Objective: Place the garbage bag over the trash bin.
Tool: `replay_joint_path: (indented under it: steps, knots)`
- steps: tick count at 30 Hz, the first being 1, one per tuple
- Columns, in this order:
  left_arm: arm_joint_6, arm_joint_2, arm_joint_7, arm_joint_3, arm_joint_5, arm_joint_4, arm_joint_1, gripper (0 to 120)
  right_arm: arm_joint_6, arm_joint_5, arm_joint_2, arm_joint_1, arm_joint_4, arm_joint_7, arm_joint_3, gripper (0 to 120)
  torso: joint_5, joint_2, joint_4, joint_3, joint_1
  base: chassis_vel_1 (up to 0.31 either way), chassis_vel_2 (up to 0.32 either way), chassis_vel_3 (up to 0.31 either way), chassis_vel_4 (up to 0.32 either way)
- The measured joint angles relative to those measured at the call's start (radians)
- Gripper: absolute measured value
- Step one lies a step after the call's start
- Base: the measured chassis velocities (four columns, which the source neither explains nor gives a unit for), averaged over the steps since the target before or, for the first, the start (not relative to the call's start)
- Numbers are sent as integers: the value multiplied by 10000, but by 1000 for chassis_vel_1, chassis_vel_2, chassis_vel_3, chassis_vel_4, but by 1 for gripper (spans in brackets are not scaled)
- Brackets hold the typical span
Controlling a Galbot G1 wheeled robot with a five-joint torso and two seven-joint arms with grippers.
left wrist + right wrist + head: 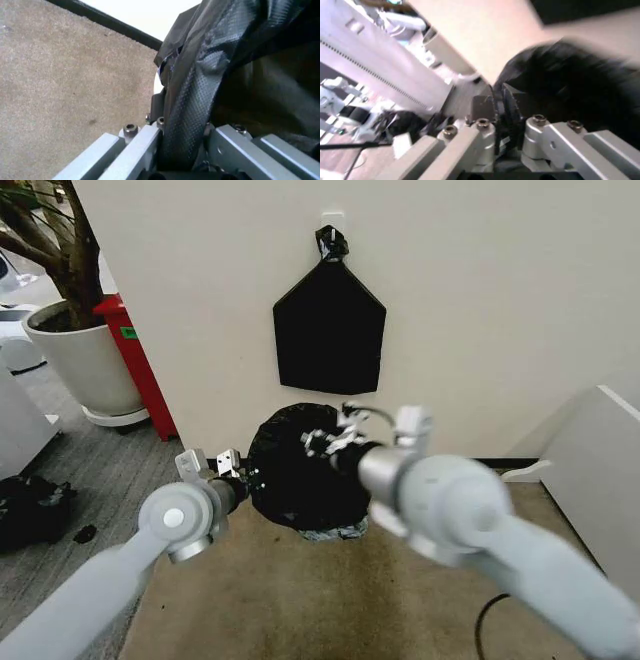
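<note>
The garbage bag (295, 470) is a thin black plastic film, glossy and wrinkled, lining the trash bin, its mouth open and its edge folded over the rim, covering the bin almost wholly. It stands on the tan carpet close to the base of the pale wall. In the head view, just a narrow, pale grey-blue strip of the trash bin (335, 531) peeks out under the bag's lower hem. In the left wrist view the film (192, 97) shows a fine pebbled texture and hangs in a taut fold. In the right wrist view the bag (565, 86) appears as a dark, bulging, crinkled mass.
</note>
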Motion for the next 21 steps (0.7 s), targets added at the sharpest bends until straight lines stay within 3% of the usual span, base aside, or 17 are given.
replay_joint_path:
  steps: [4,8,13,17,19,21]
  knots:
    - [-42,-182,-476,-139,-936,348,-280,0,-273,-1008,-1627,-1015,-266,-2436,1125,15,-1,0,-1,0,1,0,0,0,0]
    - [-99,-333,-837,-193,-1795,625,-424,0,-314,-1387,-2231,-2257,-400,-3337,1935,27,0,0,-5,-1,0,0,0,0,0]
    - [-163,-526,-1625,-330,-3524,1090,-643,0,-364,-1274,-2032,-4530,-1080,-4360,3622,49,1,0,2,0,0,0,0,0,0]
    - [-259,-600,-2115,-408,-4248,1422,-878,0,-496,-1382,-1822,-5710,-1583,-5393,4519,58,0,0,0,0,0,0,0,0,0]
    - [-350,-617,-2338,-470,-4628,1654,-1160,0,-697,-1597,-1570,-6823,-1949,-6532,5135,70,3,0,-2,-1,0,0,0,0,0]
    - [-371,-633,-2452,-474,-4761,1721,-1260,0,-743,-1672,-1453,-7120,-2016,-6723,5245,74,2,0,-1,0,0,0,0,0,0]
